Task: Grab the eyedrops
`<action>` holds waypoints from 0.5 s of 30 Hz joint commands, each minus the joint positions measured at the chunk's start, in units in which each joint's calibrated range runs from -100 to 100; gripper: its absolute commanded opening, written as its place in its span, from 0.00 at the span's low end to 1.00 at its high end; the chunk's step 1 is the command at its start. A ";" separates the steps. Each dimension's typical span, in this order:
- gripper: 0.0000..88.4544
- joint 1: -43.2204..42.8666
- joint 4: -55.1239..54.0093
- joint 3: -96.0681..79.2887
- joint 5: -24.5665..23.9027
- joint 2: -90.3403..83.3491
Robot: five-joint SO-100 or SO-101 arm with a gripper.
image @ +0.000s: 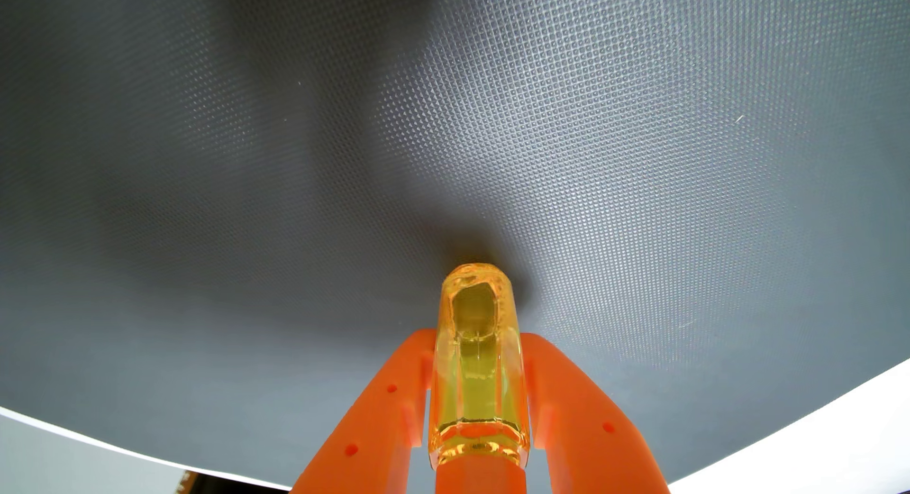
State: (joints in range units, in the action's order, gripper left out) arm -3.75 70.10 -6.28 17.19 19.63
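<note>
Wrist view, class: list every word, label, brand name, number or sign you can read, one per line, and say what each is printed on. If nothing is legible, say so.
No readable text.
The eyedrops bottle, clear amber plastic between the orange fingers of the gripper, shows no label or print on the side facing the camera.
The grey textured mat carries a dot pattern only.

Can't see the eyedrops point(476, 376) cap end, cut off at the bottom edge right where the tool point(476, 334) runs out of frame too. Far tip meets a dark shadow, so touching the mat point(640, 154) or not, can't tell.
</note>
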 commanded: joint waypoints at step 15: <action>0.01 1.25 4.29 4.61 -6.64 -10.84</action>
State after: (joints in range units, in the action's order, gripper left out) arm -2.92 72.80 -4.29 11.74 14.71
